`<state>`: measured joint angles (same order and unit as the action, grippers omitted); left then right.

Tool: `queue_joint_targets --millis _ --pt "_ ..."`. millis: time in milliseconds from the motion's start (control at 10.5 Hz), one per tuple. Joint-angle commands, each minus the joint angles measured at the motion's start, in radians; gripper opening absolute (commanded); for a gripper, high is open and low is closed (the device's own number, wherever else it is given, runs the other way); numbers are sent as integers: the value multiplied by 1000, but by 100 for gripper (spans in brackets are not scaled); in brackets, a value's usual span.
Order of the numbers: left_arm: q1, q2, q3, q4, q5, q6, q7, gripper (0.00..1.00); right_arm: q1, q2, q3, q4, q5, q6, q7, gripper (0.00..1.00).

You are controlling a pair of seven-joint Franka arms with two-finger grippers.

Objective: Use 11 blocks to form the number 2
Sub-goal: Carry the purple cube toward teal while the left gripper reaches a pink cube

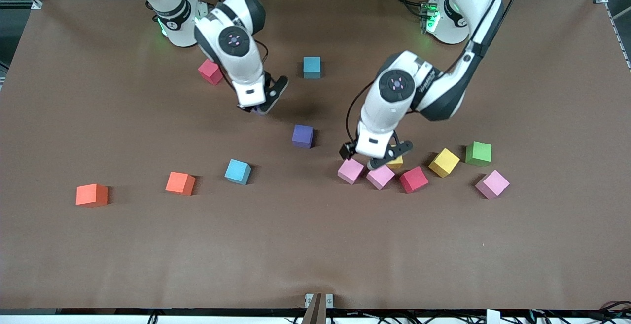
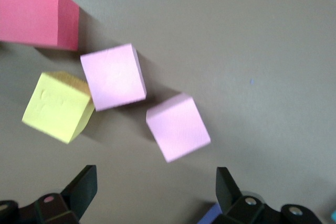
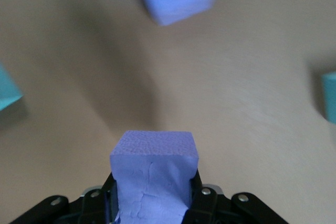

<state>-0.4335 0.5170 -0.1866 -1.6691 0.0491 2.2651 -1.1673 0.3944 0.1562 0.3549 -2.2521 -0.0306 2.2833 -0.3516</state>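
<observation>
My right gripper (image 1: 259, 108) hangs above the table between a red block (image 1: 211, 71) and a purple block (image 1: 302, 136), shut on a second purple block (image 3: 153, 171). My left gripper (image 1: 370, 155) is open and low over two pink blocks (image 1: 350, 171) (image 1: 380, 176) and a half-hidden yellow block (image 1: 396, 162); nothing is between its fingers (image 2: 84, 187). The other blocks lie scattered: red (image 1: 413, 179), yellow (image 1: 443, 162), pink (image 1: 492, 184), blue (image 1: 311, 67) (image 1: 238, 171), orange (image 1: 180, 183) (image 1: 91, 195). No number 2 shape shows.
A green cube (image 1: 478, 153) sits beside the yellow block toward the left arm's end. Bare brown table (image 1: 315, 245) stretches along the side nearest the front camera.
</observation>
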Motion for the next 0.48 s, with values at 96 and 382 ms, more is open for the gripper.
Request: queue_joint_targets --millis 96,382 --pt "-39 149 50 169 -31 -61 -64 100 -3 -24 99 -53 6 16 -145 0" --pt "-42 169 70 181 -47 -55 -125 100 3 -6 203 -93 3 100 -184 0"
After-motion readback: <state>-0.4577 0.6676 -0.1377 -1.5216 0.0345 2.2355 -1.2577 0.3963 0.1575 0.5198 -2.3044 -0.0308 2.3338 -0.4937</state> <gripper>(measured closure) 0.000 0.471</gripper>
